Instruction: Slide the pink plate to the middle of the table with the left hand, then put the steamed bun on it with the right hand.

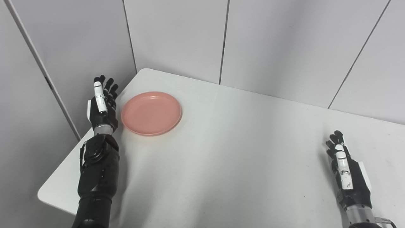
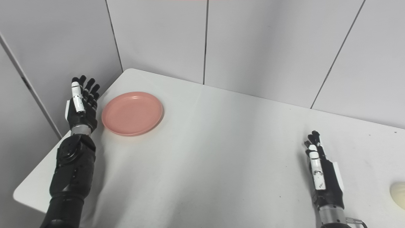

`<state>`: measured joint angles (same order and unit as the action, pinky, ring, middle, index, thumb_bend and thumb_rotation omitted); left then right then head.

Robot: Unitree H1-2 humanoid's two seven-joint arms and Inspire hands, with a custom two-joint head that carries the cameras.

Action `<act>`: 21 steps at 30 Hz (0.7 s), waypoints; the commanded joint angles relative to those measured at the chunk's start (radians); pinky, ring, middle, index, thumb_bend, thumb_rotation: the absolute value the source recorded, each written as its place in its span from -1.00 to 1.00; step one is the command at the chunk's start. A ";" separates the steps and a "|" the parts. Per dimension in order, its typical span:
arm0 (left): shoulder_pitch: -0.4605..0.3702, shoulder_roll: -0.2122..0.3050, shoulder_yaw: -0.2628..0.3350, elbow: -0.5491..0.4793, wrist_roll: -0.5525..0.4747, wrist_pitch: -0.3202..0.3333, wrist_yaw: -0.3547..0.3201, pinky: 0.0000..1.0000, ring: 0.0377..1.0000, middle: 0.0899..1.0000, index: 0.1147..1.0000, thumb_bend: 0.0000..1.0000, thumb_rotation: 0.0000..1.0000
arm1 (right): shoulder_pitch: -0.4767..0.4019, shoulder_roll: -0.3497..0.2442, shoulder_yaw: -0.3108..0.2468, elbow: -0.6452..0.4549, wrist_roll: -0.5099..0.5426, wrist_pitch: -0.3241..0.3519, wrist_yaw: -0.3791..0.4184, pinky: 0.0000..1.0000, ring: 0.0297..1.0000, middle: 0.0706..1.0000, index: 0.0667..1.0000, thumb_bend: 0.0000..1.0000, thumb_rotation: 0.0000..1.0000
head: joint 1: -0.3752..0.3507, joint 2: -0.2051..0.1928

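Observation:
A round pink plate (image 1: 151,113) lies flat near the table's far left corner, with nothing on it. My left hand (image 1: 102,103) stands upright just left of the plate's rim, fingers spread and open, palm facing the plate, a small gap between them. My right hand (image 1: 345,169) rests low at the near right of the table, fingers straight and open, holding nothing. A pale steamed bun (image 2: 398,193) shows only in the right eye view, cut by the right edge, to the right of the right hand.
The white table (image 1: 227,152) has its left edge right beside my left forearm. Grey panelled walls (image 1: 177,34) close in behind and on the left.

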<state>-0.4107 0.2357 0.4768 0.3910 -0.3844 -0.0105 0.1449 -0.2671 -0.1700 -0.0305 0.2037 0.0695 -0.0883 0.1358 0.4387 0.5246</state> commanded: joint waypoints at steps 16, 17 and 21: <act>-0.055 0.037 -0.006 0.116 0.017 -0.010 0.008 0.94 0.82 0.81 0.83 -0.07 1.00 | 0.037 -0.007 -0.011 0.013 0.009 0.008 0.000 1.00 0.95 0.97 0.99 -0.81 1.00 | 0.001 0.001; -0.055 0.033 -0.006 0.117 0.015 -0.010 0.009 0.93 0.82 0.80 0.82 -0.08 1.00 | 0.037 -0.007 -0.011 0.014 0.007 0.006 0.000 1.00 0.95 0.97 0.99 -0.81 1.00 | 0.001 0.001; -0.056 0.024 -0.015 0.128 0.013 -0.003 -0.001 0.90 0.83 0.81 0.83 -0.12 1.00 | 0.037 -0.008 -0.010 0.021 0.002 -0.002 -0.002 1.00 0.94 0.97 0.99 -0.82 1.00 | 0.002 -0.007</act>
<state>-0.4498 0.2609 0.4665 0.5072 -0.3668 -0.0178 0.1477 -0.2643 -0.1718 -0.0327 0.2019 0.0697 -0.0829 0.1360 0.4418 0.5170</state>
